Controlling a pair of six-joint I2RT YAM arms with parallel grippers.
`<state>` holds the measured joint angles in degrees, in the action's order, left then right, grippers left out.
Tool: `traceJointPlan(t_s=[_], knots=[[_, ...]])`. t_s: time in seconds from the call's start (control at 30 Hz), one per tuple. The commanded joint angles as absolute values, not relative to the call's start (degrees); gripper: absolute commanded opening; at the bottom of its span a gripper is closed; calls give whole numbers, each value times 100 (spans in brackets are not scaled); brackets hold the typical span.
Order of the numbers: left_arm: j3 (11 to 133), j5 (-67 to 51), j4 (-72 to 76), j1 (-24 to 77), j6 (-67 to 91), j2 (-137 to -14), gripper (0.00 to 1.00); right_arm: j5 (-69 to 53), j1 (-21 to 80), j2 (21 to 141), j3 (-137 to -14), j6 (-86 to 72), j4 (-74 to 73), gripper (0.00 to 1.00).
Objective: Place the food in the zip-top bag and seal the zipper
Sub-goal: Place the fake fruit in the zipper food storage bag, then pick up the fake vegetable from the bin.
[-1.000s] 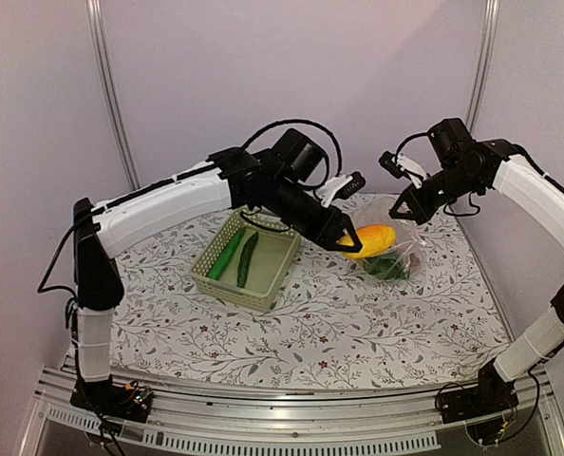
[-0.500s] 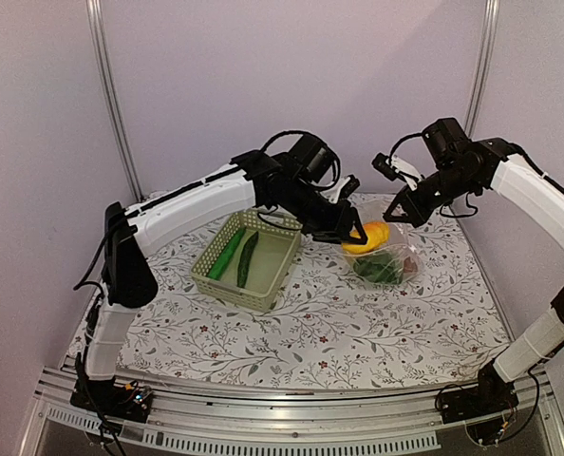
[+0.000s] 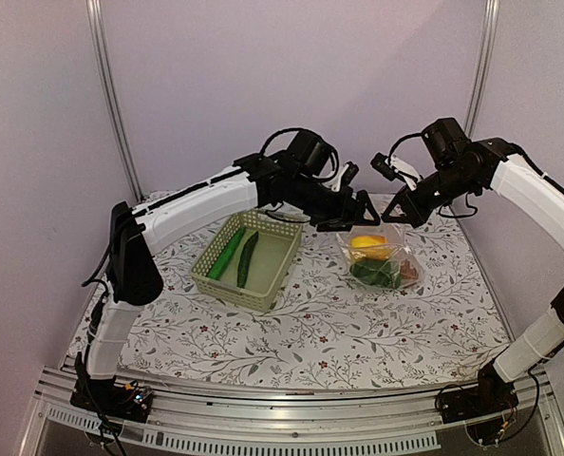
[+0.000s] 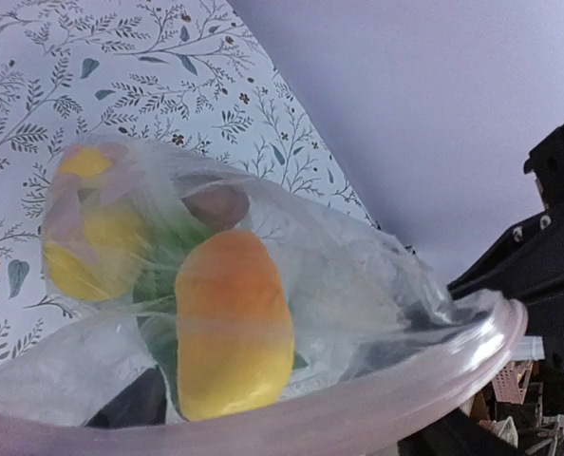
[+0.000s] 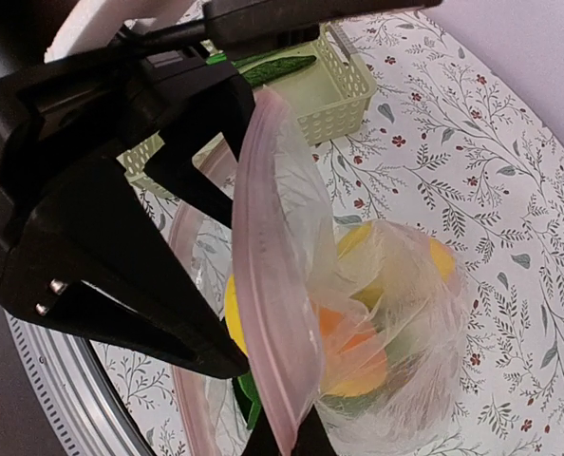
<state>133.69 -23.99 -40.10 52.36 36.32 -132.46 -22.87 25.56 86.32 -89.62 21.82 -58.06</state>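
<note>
The zip-top bag [image 3: 382,255] lies at the back right of the table, its mouth lifted. My right gripper [image 3: 393,215] is shut on the pinkish zipper [image 5: 272,313] at the mouth's edge and holds it up. My left gripper [image 3: 356,214] hangs open at the mouth, its black fingers [image 5: 159,304] spread and empty. An orange-yellow pepper [image 4: 235,323] lies loose inside the bag with a yellow piece [image 4: 87,242], green leaves and a brown mushroom-like piece [image 4: 216,204]. Two green cucumbers [image 3: 237,256] lie in the basket.
The pale green lattice basket [image 3: 216,278] stands left of the bag, under the left arm. The flowered tablecloth [image 3: 339,323] covers the table. Purple walls and metal posts close in the back and sides.
My left gripper carried the orange-yellow pepper to the bag's mouth and opened; the pepper now lies inside the bag. The right gripper kept its hold on the zipper.
</note>
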Motion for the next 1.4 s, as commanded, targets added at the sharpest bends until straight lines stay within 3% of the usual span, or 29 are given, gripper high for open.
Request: traceJointPlan(t_s=[0.0, 0.27, 0.43, 0.57, 0.83, 1.03, 1.37], knots=[[13501, -2319, -3329, 5186, 3612, -13077, 99, -2140, 2549, 8575, -9168, 2054, -5710, 0], [12888, -1970, -2547, 5260, 2981, -11957, 100, -2192, 1974, 8655, -9387, 1922, -5588, 0], [11135, -1045, -1460, 5391, 2139, -10483, 100, -2104, 1131, 8828, -9989, 1917, -5479, 0], [9835, -431, -1134, 5186, 1953, -9782, 100, -2202, 1047, 8875, -10047, 1941, -5413, 0], [8961, 562, -2556, 4670, 1680, -9847, 93, -2693, 1047, 9061, -9698, 1835, -5441, 0], [8664, 417, -3276, 4280, 1776, -10242, 81, -2844, 1056, 8996, -9284, 1880, -5480, 0], [8297, 134, -3512, 3891, 1947, -10464, 70, -2944, 1246, 8755, -8734, 1984, -5402, 0]])
